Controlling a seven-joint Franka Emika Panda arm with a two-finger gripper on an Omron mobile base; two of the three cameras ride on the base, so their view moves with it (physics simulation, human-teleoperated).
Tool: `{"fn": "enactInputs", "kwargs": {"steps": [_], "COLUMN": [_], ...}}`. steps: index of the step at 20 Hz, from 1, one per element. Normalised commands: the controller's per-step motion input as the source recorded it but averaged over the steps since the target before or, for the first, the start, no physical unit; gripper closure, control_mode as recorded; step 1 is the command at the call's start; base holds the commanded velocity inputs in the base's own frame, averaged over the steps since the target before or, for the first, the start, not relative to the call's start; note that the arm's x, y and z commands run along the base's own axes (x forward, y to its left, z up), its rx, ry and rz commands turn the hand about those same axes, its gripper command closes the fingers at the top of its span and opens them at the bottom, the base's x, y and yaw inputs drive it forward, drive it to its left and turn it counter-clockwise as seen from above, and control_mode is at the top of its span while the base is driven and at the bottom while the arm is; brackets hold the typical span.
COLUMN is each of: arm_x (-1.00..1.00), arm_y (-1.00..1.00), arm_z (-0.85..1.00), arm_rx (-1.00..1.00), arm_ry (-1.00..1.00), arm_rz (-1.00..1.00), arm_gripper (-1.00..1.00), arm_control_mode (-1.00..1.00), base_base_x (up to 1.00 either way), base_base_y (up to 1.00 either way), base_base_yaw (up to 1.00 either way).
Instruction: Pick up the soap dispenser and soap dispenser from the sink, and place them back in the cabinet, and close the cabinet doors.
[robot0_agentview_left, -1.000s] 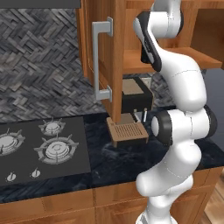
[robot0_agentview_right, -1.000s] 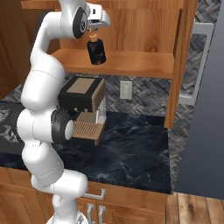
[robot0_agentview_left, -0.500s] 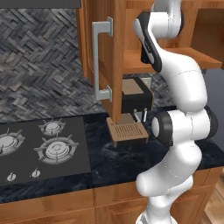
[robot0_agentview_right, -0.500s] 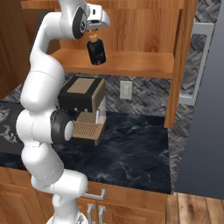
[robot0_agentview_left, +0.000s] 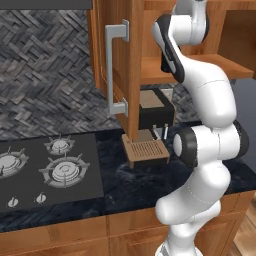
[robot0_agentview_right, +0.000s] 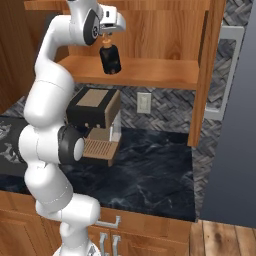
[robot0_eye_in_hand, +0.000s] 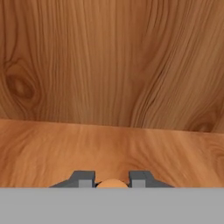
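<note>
Right base view, from the left: the white arm (robot0_agentview_right: 47, 130) rises from the lower corner and bends over at the top, where the claw (robot0_agentview_right: 105, 41) is clenched on the tan pump of the black soap bottle (robot0_agentview_right: 110, 60). The bottle hangs tilted just above the cabinet shelf (robot0_agentview_right: 150, 75), apart from the wood, in front of the cabinet's back wall. Below the shelf a coffee machine (robot0_agentview_right: 92, 112) stands on the dark marble desk (robot0_agentview_right: 150, 175), against the herringbone wall. Further right, one cabinet door (robot0_agentview_right: 202, 75) stands open, edge toward the camera.

Left base view: a gas hob (robot0_agentview_left: 47, 170) lies at the left on the desk, then the other open door (robot0_agentview_left: 131, 65) with its grey bar handle (robot0_agentview_left: 114, 70), then the coffee machine beside the arm.

Hand view: the two fingertips (robot0_eye_in_hand: 83, 178) squeeze a tan knob (robot0_eye_in_hand: 111, 183), with the shelf board and back wall beyond.
</note>
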Motion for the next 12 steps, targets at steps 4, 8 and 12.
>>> {"fn": "enactInputs", "kwargs": {"steps": [4,8,12], "arm_x": [0.14,0.15,0.09], "arm_y": [0.00,0.00,0.00], "arm_z": [-0.10,-0.13,-0.14], "arm_rx": [0.00,0.00,0.00], "arm_ry": [-0.02,-0.02,-0.04], "arm_rz": [0.00,0.00,0.00], "arm_gripper": [-1.00,-1.00,-1.00], "arm_control_mode": [-1.00,-1.00,-1.00], "base_base_x": [0.00,0.00,0.00], "base_base_y": [0.00,0.00,0.00], "base_base_yaw": [0.00,0.00,0.00]}}
